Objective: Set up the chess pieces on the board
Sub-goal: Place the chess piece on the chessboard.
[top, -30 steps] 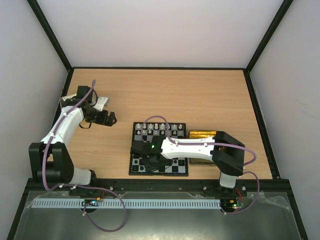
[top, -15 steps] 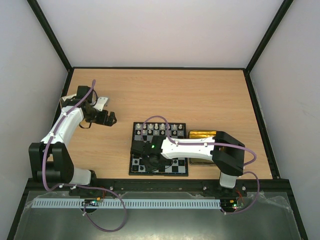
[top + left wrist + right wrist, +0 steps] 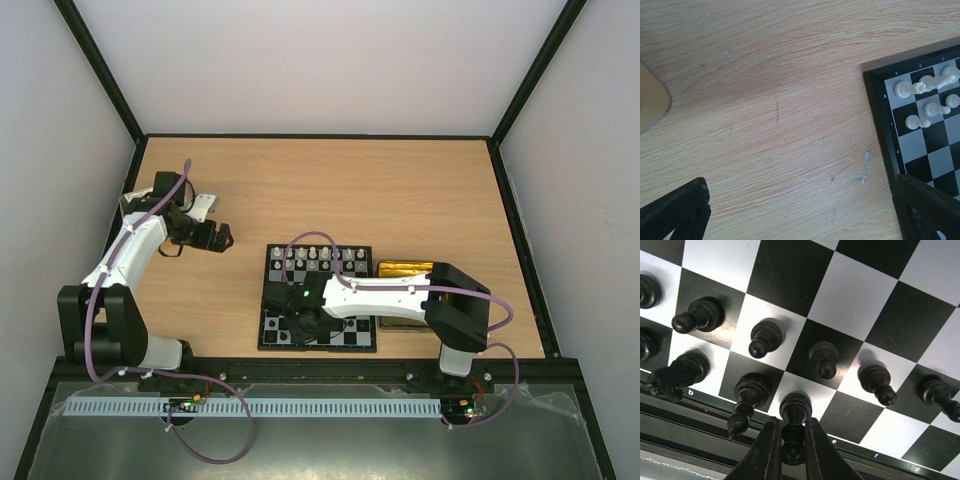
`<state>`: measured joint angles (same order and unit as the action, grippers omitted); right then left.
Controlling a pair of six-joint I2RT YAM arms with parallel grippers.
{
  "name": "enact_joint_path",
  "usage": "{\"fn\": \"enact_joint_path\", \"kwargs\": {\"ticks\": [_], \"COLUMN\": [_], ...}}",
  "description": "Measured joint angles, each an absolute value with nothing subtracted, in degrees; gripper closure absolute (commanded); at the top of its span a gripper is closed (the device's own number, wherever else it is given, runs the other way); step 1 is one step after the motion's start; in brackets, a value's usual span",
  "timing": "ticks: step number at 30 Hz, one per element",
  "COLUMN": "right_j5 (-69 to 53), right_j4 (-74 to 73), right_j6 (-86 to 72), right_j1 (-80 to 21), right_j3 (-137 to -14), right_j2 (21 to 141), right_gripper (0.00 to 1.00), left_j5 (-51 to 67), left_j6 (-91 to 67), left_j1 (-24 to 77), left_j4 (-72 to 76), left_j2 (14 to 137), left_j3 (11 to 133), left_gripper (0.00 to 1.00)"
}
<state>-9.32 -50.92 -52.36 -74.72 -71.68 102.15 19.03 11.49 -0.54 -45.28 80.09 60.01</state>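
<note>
— What's the right claw (image 3: 791,429) doing?
— It's pinching a small black chess piece (image 3: 795,409) by its head. The base sits in the edge row of the black-and-white checked board (image 3: 860,295), with other black pieces (image 3: 762,337) ahead and alongside. I judge it's seating the piece on its home square.
— And the left claw (image 3: 800,192)?
— Spread wide and holding nothing, above the bare wooden desk (image 3: 765,100). The board's corner with white pieces (image 3: 927,107) lies to its right. Probably it's waiting out of the way.

The board (image 3: 356,336), a flat square of black and white checks with a thin black border, carries white chess pieces (image 3: 312,256) upright on its 2 far rows. Black chess pieces (image 3: 762,337) stand along its near rows. 1 black back-row piece (image 3: 795,407) is clamped between the right gripper's (image 3: 791,429) fingers.
</note>
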Motion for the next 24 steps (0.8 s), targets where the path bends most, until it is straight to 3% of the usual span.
{"fn": "enact_joint_path", "kwargs": {"ticks": [7,15,24], "right_j5": [-9.3,-9.3,-9.2], "right_j4": [-50.9,-50.9,-50.9], "right_j6": [-52.9,-53.2,-53.2], "right_j1": [-74.7,-74.7,-74.7], "right_j3": [-71.4,-71.2,-71.1], "right_j2": [102.0,102.0,101.9], "right_gripper": [0.90,0.78,0.78], "left_j5": [19.0,19.0,19.0], "left_j6": [11.5,11.4,11.3], "left_j1": [-0.5,-0.5,-0.5], "left_j4": [-45.3,-45.3,-44.7], "left_j2": [80.1,80.1,80.1], "left_j3": [59.9,59.9,59.9], "left_gripper": [0.01,0.01,0.01]}}
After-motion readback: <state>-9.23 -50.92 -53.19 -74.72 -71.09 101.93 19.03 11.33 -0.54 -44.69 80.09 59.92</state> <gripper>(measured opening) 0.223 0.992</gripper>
